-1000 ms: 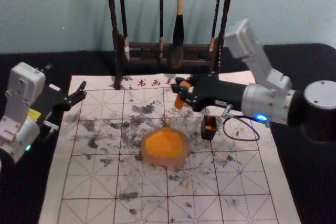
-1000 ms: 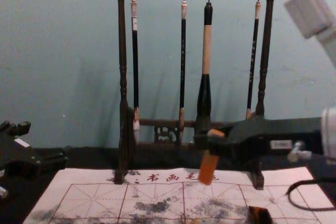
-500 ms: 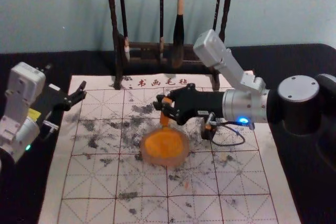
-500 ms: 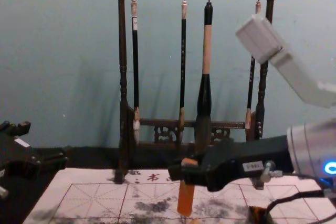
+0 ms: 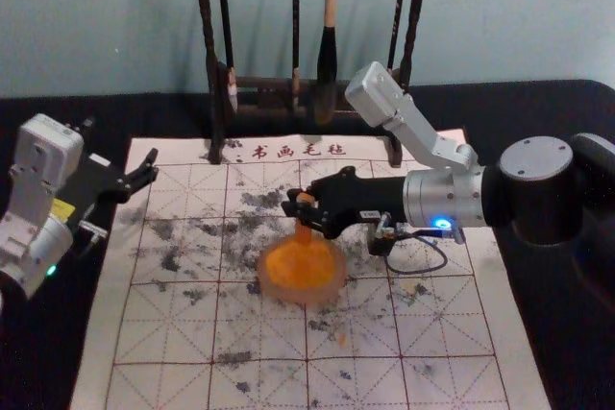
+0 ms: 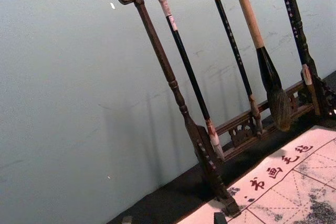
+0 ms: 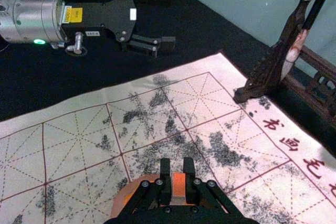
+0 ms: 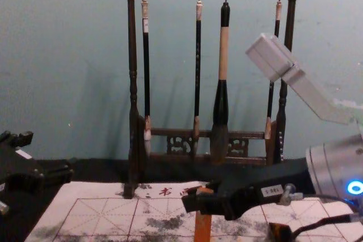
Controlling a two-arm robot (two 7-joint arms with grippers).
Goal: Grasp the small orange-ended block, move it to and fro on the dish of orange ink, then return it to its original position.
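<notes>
We have the orange block (image 5: 303,231) pinched between the jaws of our right gripper (image 5: 297,205), which reaches in from the right over the mat (image 5: 163,333). The block stands nearly upright, its lower end at the far part of the dish (image 5: 332,292) of orange ink; whether it touches the ink, we cannot tell. Just beside that gripper, on its near side, we see a small dark holder (image 5: 381,242) on the mat. Our left gripper (image 5: 151,166) is parked by the mat's left edge, jaws spread. Beyond the mat, brushes (image 8: 220,55) hang from a wooden rack (image 8: 132,55) on the black counter (image 5: 500,108).
</notes>
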